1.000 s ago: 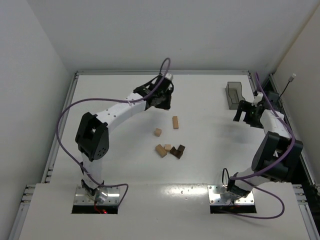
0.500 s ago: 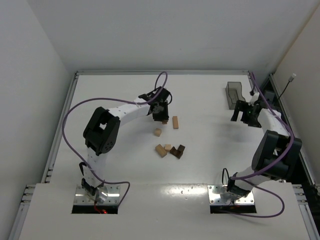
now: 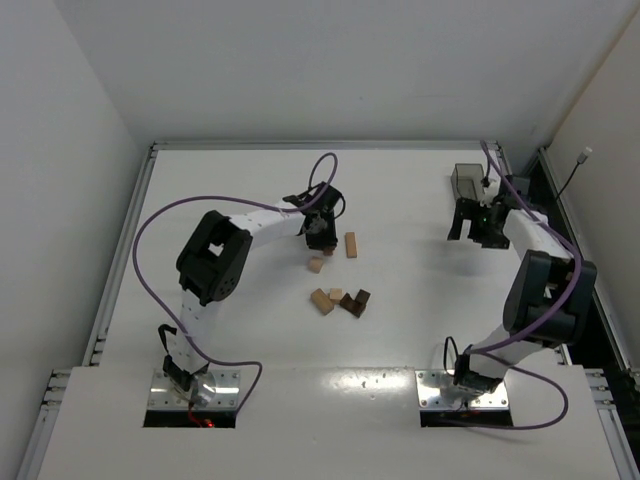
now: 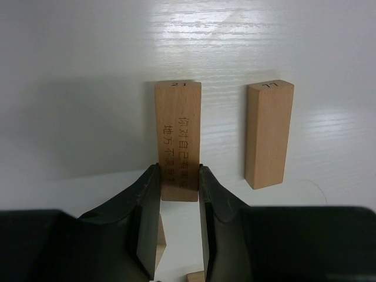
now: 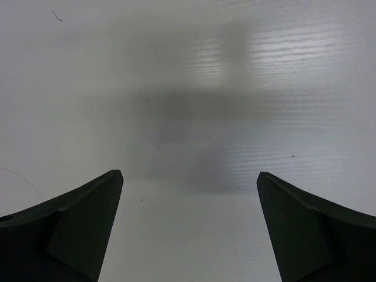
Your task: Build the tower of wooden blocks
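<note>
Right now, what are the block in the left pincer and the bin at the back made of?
Block: looks like unvarnished light wood, with fine grain and dark burnt-in lettering. Bin: probably smoky plastic, as it is grey, thin-walled and seemingly see-through, though it is small in the top view.

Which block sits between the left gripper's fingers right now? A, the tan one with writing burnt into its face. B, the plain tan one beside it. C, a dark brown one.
A: in the left wrist view the left gripper has its fingers on either side of the near end of the tan block with writing, while the plain tan block lies apart to its right.
</note>
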`<state>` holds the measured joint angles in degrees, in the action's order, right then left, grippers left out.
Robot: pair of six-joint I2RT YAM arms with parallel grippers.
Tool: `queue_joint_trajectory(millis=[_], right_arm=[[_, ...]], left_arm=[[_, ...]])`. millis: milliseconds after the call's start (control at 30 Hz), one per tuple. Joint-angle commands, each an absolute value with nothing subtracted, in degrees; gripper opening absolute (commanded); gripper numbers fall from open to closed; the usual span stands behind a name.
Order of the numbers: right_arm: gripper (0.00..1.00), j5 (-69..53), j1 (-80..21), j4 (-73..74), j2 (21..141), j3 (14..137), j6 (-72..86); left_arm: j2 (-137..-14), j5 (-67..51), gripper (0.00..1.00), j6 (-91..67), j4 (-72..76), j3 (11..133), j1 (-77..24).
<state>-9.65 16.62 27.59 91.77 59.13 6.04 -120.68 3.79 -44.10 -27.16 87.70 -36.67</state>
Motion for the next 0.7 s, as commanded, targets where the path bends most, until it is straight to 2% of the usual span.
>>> queue_joint_trajectory(millis=[0,167,233,267,300,367,467,600,667], right_arm=[[0.96,-10.9,13.9,26.89,92.98,62.67,6.59],[0.97,-9.84,10.11,26.89,95.01,64.59,6.59],[0.97,-9.14,8.27,26.89,95.71,64.6,7.2],[0.97,-8.62,7.74,26.89,96.32,65.3,7.21],[0.97,-8.09,7.21,26.89,96.94,65.3,7.73],[0.97,-7.39,5.54,26.89,97.64,66.7,8.26],[0.99,-3.71,3.0,26.37,98.87,67.85,10.37],[0.99,0.43,-0.26,24.27,98.88,67.85,12.91],[0.99,1.84,-1.84,23.47,98.88,67.32,14.93]], left_arm=[[-120.85,5.27,0.0,-45.44,-25.49,87.02,-36.74],[-121.38,5.27,0.0,-45.44,-25.49,87.01,-36.74],[-121.38,5.27,0.03,-45.44,-25.49,87.01,-36.74],[-121.38,5.27,0.14,-45.44,-24.97,86.49,-36.74],[-121.38,4.58,0.19,-45.44,-24.96,86.48,-36.74],[-121.38,4.57,0.21,-44.91,-24.96,85.87,-36.74],[-121.38,4.04,0.31,-44.91,-24.35,85.34,-36.74],[-120.15,2.82,0.68,-43.78,-23.21,83.94,-36.74],[-119.53,2.29,0.76,-43.77,-23.2,83.33,-36.74]])
